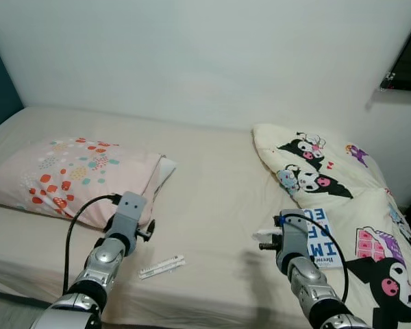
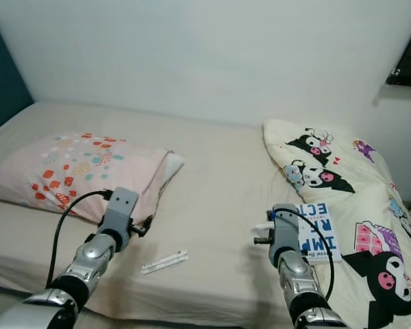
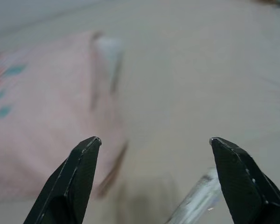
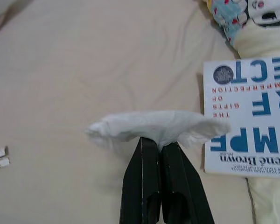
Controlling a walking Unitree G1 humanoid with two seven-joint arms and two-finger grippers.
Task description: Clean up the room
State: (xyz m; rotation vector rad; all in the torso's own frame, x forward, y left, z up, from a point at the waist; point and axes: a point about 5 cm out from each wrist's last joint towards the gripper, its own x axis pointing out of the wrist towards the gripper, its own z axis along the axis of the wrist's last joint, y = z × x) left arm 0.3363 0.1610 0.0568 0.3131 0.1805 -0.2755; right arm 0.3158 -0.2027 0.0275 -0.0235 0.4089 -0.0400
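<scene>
Spanning nearly the whole scene, the bed (image 1: 219, 199) carries a patterned pillow (image 1: 68, 175) at the robot's left and a cartoon-print duvet (image 1: 342, 185) at its right, with a book (image 4: 252, 116) lying on the duvet's edge. The step in hand looks like litter collection: the right end effector (image 4: 159, 144), pressed together, pinches a crumpled white tissue (image 4: 154, 127) above the sheet. The left end effector (image 3: 154, 140) hovers spread near a small white wrapper (image 1: 162, 266). Next, the tissue likely needs carrying to a bin, the wrapper grasping.
</scene>
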